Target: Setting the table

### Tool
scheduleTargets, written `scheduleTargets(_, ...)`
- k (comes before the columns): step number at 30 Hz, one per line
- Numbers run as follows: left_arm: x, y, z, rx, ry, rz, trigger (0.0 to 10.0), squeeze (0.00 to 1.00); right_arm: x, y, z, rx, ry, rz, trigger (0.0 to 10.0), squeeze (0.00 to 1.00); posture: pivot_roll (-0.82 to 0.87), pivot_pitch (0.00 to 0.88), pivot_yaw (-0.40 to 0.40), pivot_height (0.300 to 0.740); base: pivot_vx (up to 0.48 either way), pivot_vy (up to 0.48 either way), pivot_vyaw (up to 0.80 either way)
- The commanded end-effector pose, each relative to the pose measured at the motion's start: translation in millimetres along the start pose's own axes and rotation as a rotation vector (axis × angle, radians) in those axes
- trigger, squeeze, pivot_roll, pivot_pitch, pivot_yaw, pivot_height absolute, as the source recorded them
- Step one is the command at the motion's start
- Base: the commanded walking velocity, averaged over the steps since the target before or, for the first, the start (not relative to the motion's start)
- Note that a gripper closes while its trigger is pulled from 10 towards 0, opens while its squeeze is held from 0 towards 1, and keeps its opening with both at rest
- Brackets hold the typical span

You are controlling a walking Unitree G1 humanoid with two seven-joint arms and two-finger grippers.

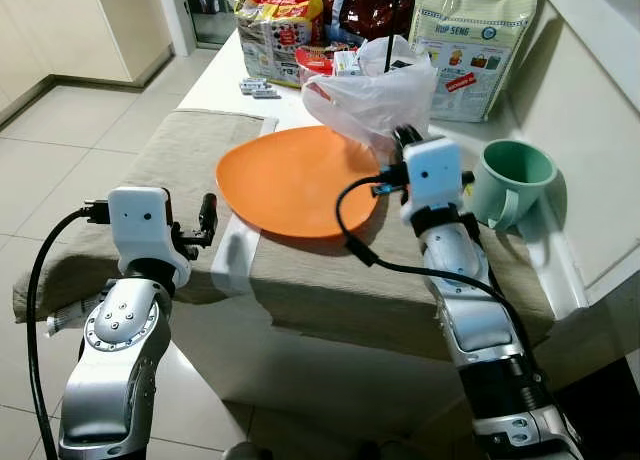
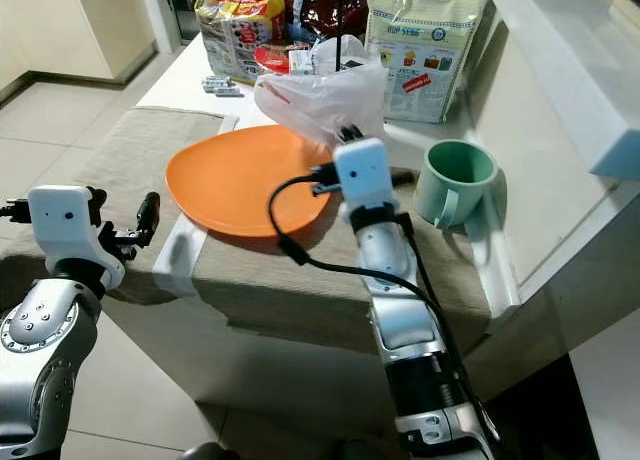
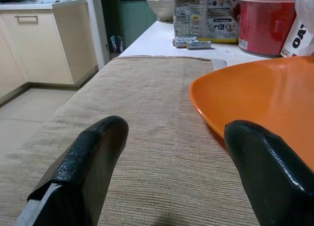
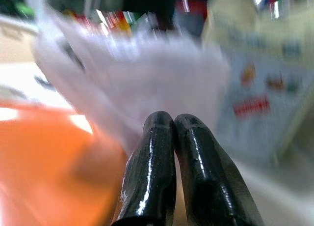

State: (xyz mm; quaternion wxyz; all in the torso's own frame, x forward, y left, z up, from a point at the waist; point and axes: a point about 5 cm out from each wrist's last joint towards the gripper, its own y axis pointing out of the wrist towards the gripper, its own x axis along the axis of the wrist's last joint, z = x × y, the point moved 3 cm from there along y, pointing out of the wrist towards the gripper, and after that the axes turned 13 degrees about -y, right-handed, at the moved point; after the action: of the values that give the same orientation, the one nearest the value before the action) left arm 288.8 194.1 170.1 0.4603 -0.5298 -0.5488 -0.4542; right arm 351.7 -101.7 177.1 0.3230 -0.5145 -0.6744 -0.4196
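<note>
Right gripper (image 4: 172,125) fingers pressed together — orange plate (image 1: 295,180) alongside

Tiled floor (image 1: 60,130) (pale), cream cabinets (image 3: 44,44)

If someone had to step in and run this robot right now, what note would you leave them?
Left gripper: open, empty, low over the beige table runner, beside the orange plate.
Right gripper: shut, empty, at the plate's far right edge near the white plastic bag.
Green mug: upright on the table, right of the plate.
Done: plate and mug are on the table.
Left: the bag and groceries crowd the far end; no cutlery visible.
</note>
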Motion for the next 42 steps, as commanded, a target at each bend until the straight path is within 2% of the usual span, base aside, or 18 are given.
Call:
scheduleTargets(1,0,-0.2,-0.5,-0.009,0.005,0.011,10.0,0.0,-2,-0.4,-1.8,-0.013,0.022,0.026,10.0,0.0,-0.01,0.076,0.044,0.74,0.0,0.0,0.0)
scheduleTargets(2,0,-0.4,-0.6,-0.01,0.006,0.012,10.0,0.0,-5,-1.9,0.0,-0.008,0.045,0.05,10.0,0.0,-0.01,0.078,0.046,0.74,0.0,0.0,0.0)
scheduleTargets(3,0,-0.5,-0.8,-0.011,0.006,0.013,10.0,0.0,-7,-3.0,0.3,-0.012,0.064,0.067,10.0,1.0,-0.01,0.077,0.046,0.74,0.0,0.0,0.0)
scheduleTargets(9,-1,-2.6,-1.2,-0.016,0.011,0.017,10.0,0.0,-15,-6.4,1.5,0.0,0.091,0.14,10.0,1.0,-0.01,0.078,0.043,0.74,0.0,0.0,0.0)
scheduleTargets(23,-4,-2.3,-2.6,-0.024,0.012,0.024,10.0,0.0,-19,-10.2,4.8,0.037,0.087,0.177,10.0,1.0,-0.02,0.061,0.041,0.74,0.0,0.0,0.0)
scheduleTargets(30,-4,-1.5,-3.6,-0.03,0.014,0.027,10.0,0.0,-17,-7.6,3.3,0.036,0.105,0.185,10.0,1.0,-0.02,0.056,0.04,0.74,0.0,0.0,0.0)
scheduleTargets(33,-4,-1.1,-3.8,-0.031,0.015,0.027,10.0,0.0,-18,-3.4,2.0,0.035,0.103,0.22,10.0,1.0,-0.01,0.052,0.037,0.74,0.0,0.0,0.0)
scheduleTargets(34,-4,-1.0,-3.8,-0.031,0.015,0.027,10.0,0.0,-17,1.5,3.2,0.06,0.098,0.247,10.0,0.64,-0.01,0.049,0.035,0.74,0.0,0.0,0.0)
scheduleTargets(35,-4,-0.9,-3.8,-0.03,0.015,0.027,10.0,0.0,-16,4.4,3.3,0.073,0.094,0.258,10.0,0.0,-0.01,0.047,0.032,0.74,0.0,0.0,0.0)
scheduleTargets(42,-4,-1.1,-4.3,-0.028,0.012,0.025,10.0,0.0,-9,17.6,-4.3,0.092,0.118,0.306,10.0,0.0,-0.01,0.044,0.027,0.74,0.0,0.0,0.0)
